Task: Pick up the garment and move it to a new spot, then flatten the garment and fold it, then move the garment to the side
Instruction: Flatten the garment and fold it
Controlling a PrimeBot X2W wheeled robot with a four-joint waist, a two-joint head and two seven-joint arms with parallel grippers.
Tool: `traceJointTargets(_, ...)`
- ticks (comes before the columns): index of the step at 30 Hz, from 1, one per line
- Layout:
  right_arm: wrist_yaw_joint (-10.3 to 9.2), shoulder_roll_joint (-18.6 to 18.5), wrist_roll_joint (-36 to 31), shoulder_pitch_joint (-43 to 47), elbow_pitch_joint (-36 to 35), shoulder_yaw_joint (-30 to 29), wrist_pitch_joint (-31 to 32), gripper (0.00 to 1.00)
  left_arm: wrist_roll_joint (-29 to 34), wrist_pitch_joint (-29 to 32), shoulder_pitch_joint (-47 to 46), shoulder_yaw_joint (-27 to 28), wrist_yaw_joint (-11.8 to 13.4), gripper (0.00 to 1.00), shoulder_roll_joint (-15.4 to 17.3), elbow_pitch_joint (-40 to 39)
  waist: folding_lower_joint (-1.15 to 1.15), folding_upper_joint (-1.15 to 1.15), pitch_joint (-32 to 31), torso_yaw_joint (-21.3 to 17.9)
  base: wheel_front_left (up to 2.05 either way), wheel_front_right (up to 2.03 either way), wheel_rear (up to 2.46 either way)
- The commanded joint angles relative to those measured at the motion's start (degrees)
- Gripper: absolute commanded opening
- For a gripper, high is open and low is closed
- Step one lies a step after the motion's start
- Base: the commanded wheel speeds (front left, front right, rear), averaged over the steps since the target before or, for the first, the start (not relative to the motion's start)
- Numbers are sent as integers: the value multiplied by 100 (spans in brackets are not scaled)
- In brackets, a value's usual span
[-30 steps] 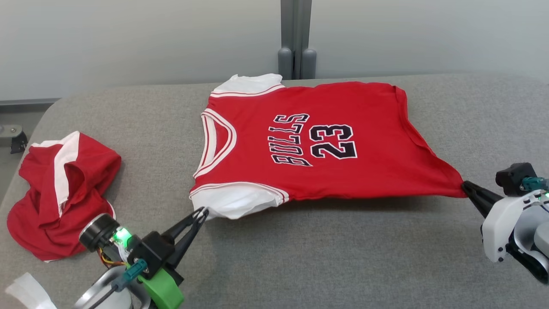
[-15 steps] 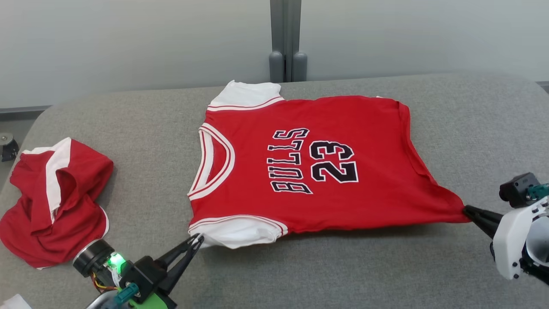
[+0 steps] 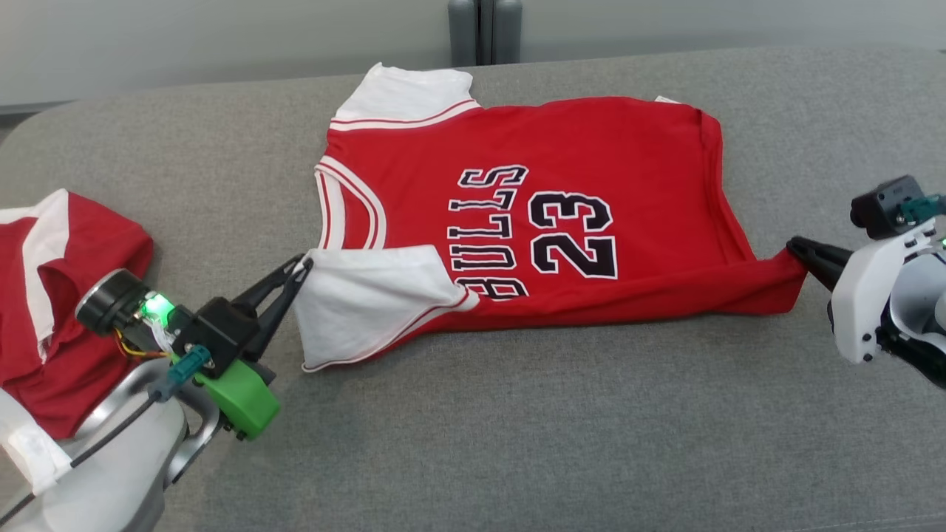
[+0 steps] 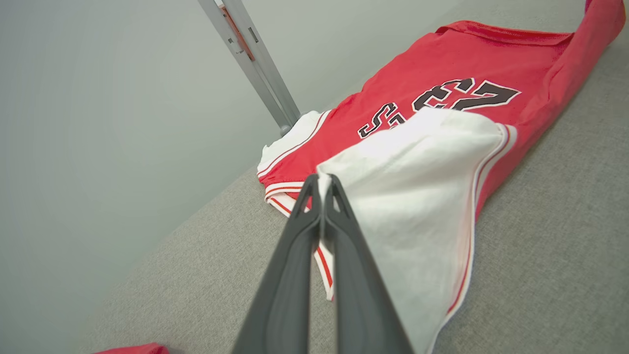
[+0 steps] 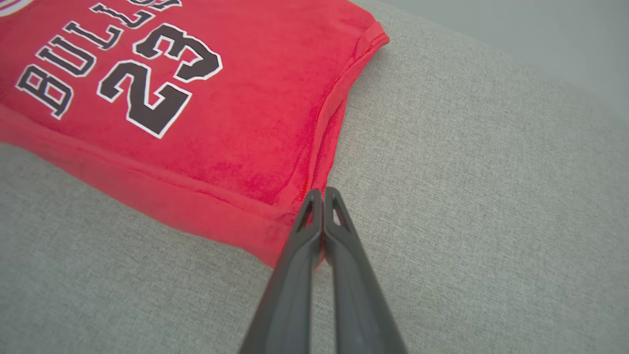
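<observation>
A pale wall [image 3: 222,37] closes the room behind the jersey, and a grey fabric-covered counter [image 3: 517,443] stretches wide beneath it. The jersey [image 3: 562,148] lies face up, spread out with its print showing. Left of the jersey a second red-and-white garment [image 3: 44,295] sits crumpled and apart, likely parked there to stay out of the fold. A grey post [image 3: 484,29] rises just behind the jersey's far sleeve. The jersey's near edge is lifted and turned over onto the printed front, which looks like the first lengthwise fold under way. The left fingers [image 3: 277,284] are pressed together on the tip of the near white sleeve [image 3: 369,295]. The right fingers [image 3: 813,258] are likewise closed on what seems to be the near hem corner [image 3: 783,277], though the cloth between the tips is hard to make out. Gripping both ends keeps that edge taut, so the crease should run straight
</observation>
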Motion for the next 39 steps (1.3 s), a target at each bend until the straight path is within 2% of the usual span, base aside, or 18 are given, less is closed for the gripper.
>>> traceJointTargets(1, -8, 66, -40, -163, 87, -14, 15, 0, 17, -21, -221, 13, -15, 0, -42, 116, 0, 0, 400, -86, 0, 0, 0)
traceJointTargets(15, -8, 524, -67, -1005, 776, 137, -162, 0, -94, -111, -1596, -441, -37, 0, -179, 1126, 0, 0, 1064, -162, 0, 0, 0)
traceJointTargets(27, -8, 713, 10, -1298, 1134, 351, -585, 0, -221, -110, -2069, -574, -31, 0, -274, 1609, 0, 0, 1208, -143, 0, 0, 0)
traceJointTargets(28, -8, 727, 15, -1318, 1185, 337, -648, 11, -228, -109, -2080, -564, -31, 3, -294, 1647, 0, 0, 1203, -140, 0, 0, 0)
traceJointTargets(29, -8, 761, 76, -1305, 1251, 308, -715, 100, -224, -110, -2085, -518, -8, 54, -336, 1697, 0, 0, 1189, -135, 0, 0, 0)
traceJointTargets(30, -8, 804, 163, -1268, 1290, 279, -717, 100, -212, -110, -2075, -465, 49, 100, -370, 1722, 0, 0, 1176, -131, 0, 0, 0)
traceJointTargets(34, -8, 900, 311, -1122, 1414, 190, -1091, 100, -385, -111, -1908, -117, 273, 100, -550, 1829, 0, 0, 1046, -99, 0, 0, 0)
traceJointTargets(39, -8, 911, 389, -902, 1429, -73, -1611, 100, -549, -110, -1524, 435, 498, 100, -742, 1447, 0, 0, 737, -64, 0, 0, 0)
